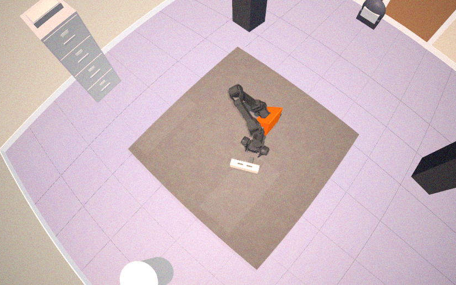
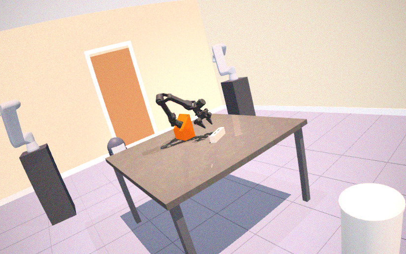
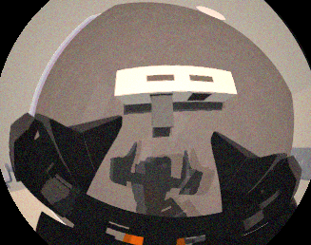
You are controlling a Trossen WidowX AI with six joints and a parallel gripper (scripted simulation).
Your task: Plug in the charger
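The white power strip (image 1: 254,168) (image 2: 217,137) (image 3: 134,85) lies on the table with two dark outlet slots in its top. The charger, a small grey block (image 1: 251,159) (image 3: 162,110), is close against the strip's arm-facing side in the wrist view, roughly below the left-hand slot. Its prongs are not visible, and whether it touches the strip is unclear. In the exterior view I cannot make it out. My gripper (image 1: 253,153) (image 2: 208,125) (image 3: 168,128) is open and empty. It is raised above the table on the arm's side of the strip, with the charger framed between the fingers in the wrist view.
The orange block (image 1: 271,118) (image 2: 183,129) stands at the arm's base on the brown table (image 1: 187,141) (image 2: 198,164). The arm's shadow falls near the strip. Dark pedestals, a cabinet (image 1: 77,53) and a white cylinder (image 1: 138,274) (image 2: 371,201) stand away from the table.
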